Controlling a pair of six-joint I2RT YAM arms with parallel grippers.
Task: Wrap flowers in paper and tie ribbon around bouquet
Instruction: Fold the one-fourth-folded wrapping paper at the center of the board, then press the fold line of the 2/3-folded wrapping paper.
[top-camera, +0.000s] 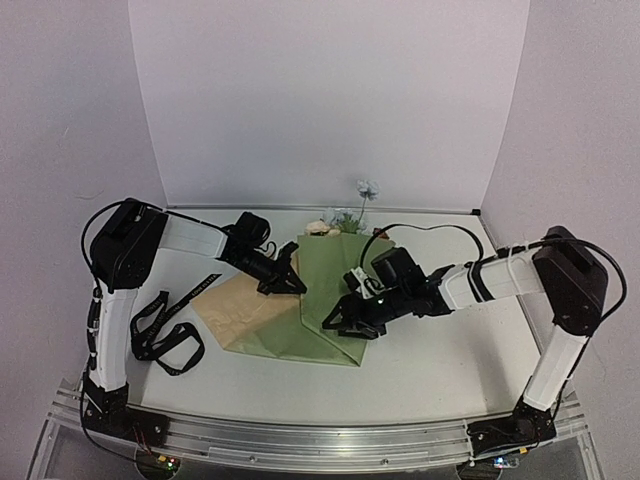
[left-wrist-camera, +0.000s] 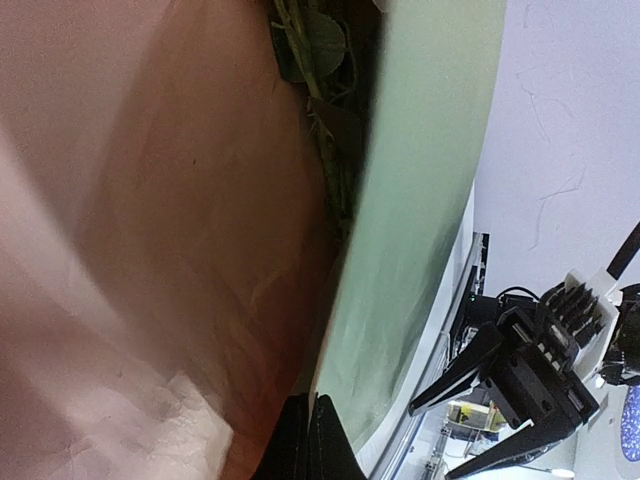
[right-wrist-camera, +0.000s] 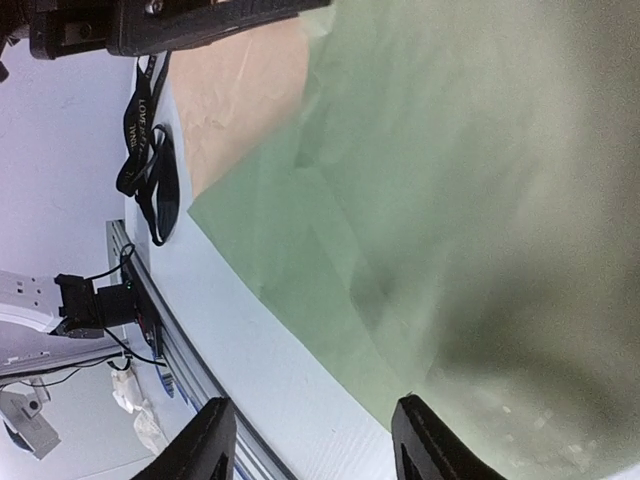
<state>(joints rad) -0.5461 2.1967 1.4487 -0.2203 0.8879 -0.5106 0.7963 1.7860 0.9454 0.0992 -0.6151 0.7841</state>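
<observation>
Olive-green paper (top-camera: 322, 275) is lying folded on the desk (top-camera: 430, 372), the left end effector (left-wrist-camera: 312, 447) pinching its edge shut, the right end effector (right-wrist-camera: 315, 445) hanging open, holding nothing.

Overhead rear view; wrist views close on paper (left-wrist-camera: 430, 150)

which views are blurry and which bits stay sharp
Left wrist: the olive-green paper sheet with a tan reverse smears soft near the lens; right wrist: the paper is hazy, while the narrow black lettered ribbon reads crisp; top external: sharp, evenly lit.
</observation>
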